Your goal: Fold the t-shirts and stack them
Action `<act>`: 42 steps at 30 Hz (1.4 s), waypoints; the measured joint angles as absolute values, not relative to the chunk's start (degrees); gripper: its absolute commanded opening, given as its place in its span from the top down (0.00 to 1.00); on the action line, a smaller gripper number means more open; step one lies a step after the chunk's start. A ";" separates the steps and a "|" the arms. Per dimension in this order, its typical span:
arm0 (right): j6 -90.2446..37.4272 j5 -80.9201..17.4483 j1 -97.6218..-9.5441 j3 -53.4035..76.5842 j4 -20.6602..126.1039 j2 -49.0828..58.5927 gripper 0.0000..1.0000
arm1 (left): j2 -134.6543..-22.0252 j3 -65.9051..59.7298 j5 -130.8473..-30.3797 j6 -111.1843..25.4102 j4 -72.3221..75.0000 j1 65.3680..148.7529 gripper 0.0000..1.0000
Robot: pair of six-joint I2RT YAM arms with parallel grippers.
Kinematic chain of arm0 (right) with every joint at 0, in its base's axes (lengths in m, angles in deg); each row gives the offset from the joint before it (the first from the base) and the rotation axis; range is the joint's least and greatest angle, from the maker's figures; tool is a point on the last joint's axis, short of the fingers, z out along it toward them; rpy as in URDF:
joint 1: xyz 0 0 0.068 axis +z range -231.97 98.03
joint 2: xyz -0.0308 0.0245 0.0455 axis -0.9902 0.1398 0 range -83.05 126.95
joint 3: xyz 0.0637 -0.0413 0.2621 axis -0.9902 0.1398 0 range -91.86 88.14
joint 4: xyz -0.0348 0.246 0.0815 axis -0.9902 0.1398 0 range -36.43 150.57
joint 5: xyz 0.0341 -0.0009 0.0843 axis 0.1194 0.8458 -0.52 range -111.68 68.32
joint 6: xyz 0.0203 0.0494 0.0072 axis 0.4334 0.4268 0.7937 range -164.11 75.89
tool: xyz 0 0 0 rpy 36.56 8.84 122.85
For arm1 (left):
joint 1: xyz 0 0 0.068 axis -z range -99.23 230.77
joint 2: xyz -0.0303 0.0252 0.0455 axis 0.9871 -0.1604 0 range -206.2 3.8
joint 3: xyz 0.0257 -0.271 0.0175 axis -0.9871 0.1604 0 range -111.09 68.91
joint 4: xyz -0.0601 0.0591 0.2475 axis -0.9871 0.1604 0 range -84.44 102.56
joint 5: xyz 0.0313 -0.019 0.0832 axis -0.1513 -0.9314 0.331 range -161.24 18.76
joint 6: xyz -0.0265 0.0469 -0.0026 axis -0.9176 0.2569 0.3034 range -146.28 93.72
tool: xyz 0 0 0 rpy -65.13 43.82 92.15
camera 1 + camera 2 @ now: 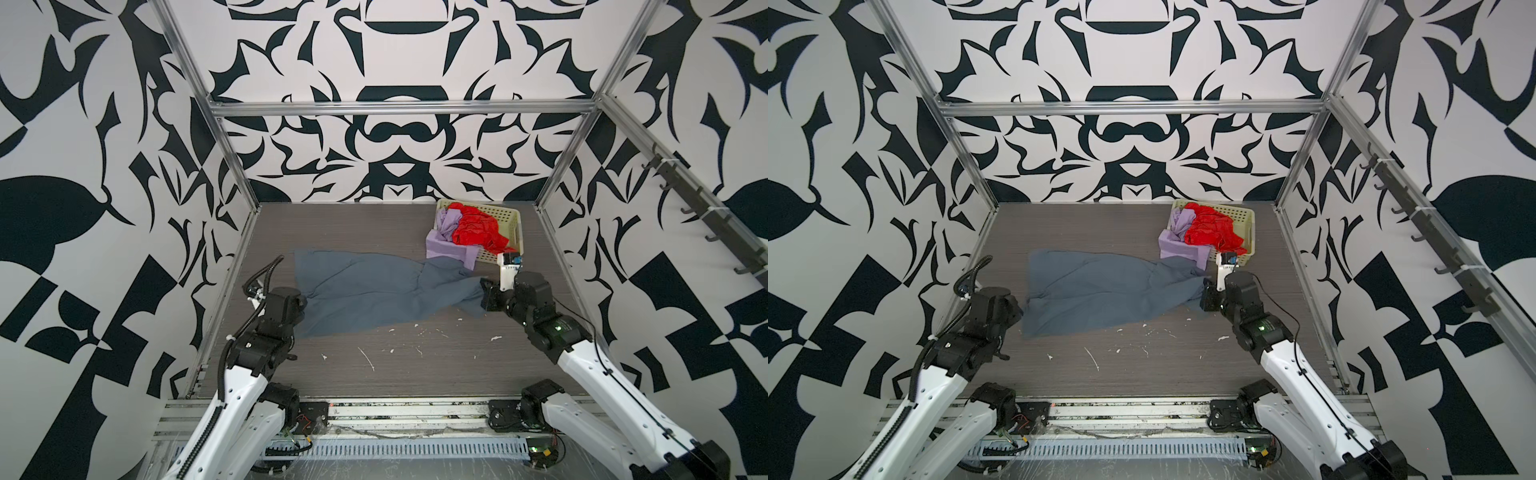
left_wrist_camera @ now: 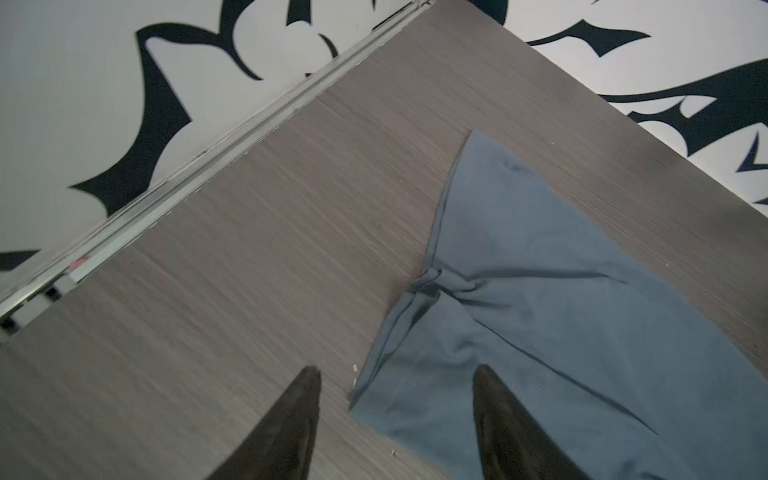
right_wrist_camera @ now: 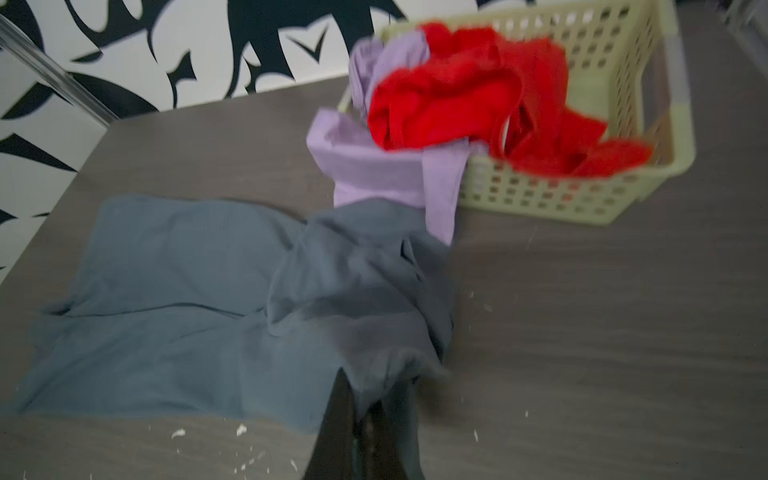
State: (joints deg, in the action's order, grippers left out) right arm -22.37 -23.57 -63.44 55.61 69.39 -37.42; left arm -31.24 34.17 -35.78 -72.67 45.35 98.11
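Note:
The slate blue-grey t-shirt (image 1: 365,286) (image 1: 1096,286) lies spread and wrinkled across the middle of the table. My left gripper (image 2: 397,374) hangs open over its near left corner (image 2: 540,291), one finger above cloth and the other above bare table. In both top views the wrist hides those fingers. My right gripper (image 3: 357,399) (image 1: 484,291) is shut on the bunched right end of the same shirt (image 3: 187,291). The red t-shirt (image 1: 473,228) (image 3: 457,104) is crumpled in the basket. The lilac t-shirt (image 1: 444,243) (image 3: 374,170) spills over the basket's left rim onto the table.
The cream perforated basket (image 1: 509,216) (image 3: 602,54) stands at the back right corner. White flecks (image 1: 368,357) dot the grey wood table (image 1: 395,374) toward the front. An aluminium rail (image 2: 208,166) and frame posts edge the table, with patterned walls behind.

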 measured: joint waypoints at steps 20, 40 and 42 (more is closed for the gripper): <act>-16.97 -17.06 -63.44 56.26 70.37 -37.55 0.52 | -62.61 33.47 -51.39 -76.28 36.04 97.24 0.52; -17.08 -17.93 -63.46 56.26 70.02 -35.23 0.35 | -78.22 31.66 -57.26 -75.21 22.38 90.11 0.93; -17.65 -18.74 -63.46 56.26 70.04 -33.20 0.35 | -77.95 31.61 -57.24 -75.14 23.06 90.11 1.00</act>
